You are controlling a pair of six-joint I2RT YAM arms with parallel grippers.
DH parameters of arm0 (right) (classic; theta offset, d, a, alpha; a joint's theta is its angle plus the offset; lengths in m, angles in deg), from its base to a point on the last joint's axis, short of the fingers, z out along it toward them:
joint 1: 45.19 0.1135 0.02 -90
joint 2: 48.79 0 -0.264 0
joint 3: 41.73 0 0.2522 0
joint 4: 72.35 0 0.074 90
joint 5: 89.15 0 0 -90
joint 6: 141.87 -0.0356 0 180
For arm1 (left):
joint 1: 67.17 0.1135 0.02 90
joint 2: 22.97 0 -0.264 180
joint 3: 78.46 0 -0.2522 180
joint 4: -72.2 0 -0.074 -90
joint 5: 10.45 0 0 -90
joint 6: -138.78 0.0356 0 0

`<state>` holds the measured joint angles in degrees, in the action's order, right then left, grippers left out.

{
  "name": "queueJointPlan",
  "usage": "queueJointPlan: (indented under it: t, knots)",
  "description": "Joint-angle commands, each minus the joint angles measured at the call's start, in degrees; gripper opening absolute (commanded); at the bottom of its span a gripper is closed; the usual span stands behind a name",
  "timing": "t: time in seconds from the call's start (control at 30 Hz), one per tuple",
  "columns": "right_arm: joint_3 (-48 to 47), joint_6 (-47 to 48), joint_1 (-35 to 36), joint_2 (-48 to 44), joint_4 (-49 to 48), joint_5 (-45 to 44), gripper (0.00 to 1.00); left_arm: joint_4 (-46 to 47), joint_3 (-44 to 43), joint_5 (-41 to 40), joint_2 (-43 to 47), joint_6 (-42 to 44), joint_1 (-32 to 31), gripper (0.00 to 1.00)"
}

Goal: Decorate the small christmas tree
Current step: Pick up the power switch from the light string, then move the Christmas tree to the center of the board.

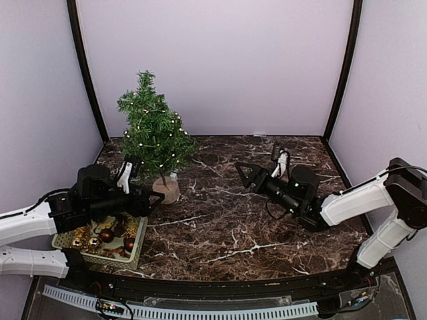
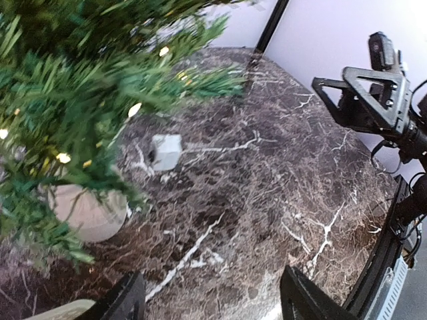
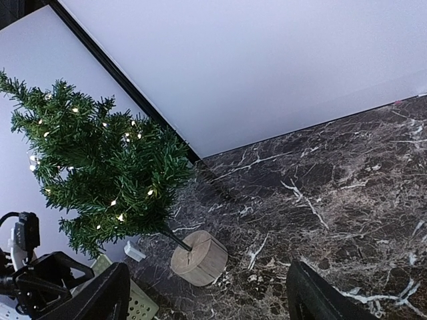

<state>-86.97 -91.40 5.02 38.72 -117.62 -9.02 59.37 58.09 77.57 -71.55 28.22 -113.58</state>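
Small christmas tree [image 1: 155,133] upright on round wooden base [image 1: 167,190], far left of marble table [image 1: 227,227], tiny lights lit; left gripper [image 1: 155,199] just near of base, fingers spread, empty; right gripper [image 1: 243,173] mid-table, right of tree, fingers apart, holding nothing; basket [image 1: 100,261] of baubles near left.

1. The tree [image 3: 107,173], strung with small lit lights [image 3: 113,202], stands in a round wooden base [image 3: 199,257] on the dark marble table [image 3: 347,193].
2. A small white box [image 3: 134,251] lies just beside the base, with a pale basket [image 3: 141,308] corner near it.
3. The left gripper [image 3: 57,273] shows black at lower left, under the branches.
4. The right gripper [image 3: 208,293] has its fingers [image 3: 107,297] wide apart, nothing between them.
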Motion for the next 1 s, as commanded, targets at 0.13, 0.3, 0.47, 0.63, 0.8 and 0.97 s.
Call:
queueJointPlan:
  t: [0.13,0.3,0.47,0.63,0.8,0.97]
  knots:
    - [-0.88,-0.76,-0.38,-0.59,2.07,0.86,0.8,-13.7,-2.62,11.75,3.66,-6.18,9.52,0.68]
    - [-2.38,-1.02,-0.35,-0.21,4.3,0.52,0.8,-14.61,-0.58,14.44,8.18,-8.81,17.97,0.64]
    - [-5.88,-2.01,-0.33,2.85,6.33,3.54,0.78,-10.24,-0.21,20.65,5.99,-11.78,29.28,0.58]
    - [-9.26,-4.02,-0.12,5.53,9.99,4.65,0.77,-3.93,0.74,25.77,-1.0,-14.31,36.47,0.55]
    - [-14.97,-6.12,0.0,10.74,14.77,7.64,0.75,4.93,0.32,27.57,-10.92,-15.88,39.74,0.49]
    - [-21.74,-8.15,0.23,16.87,18.82,10.74,0.72,13.79,-1.08,30.8,-19.12,-16.71,40.07,0.47]
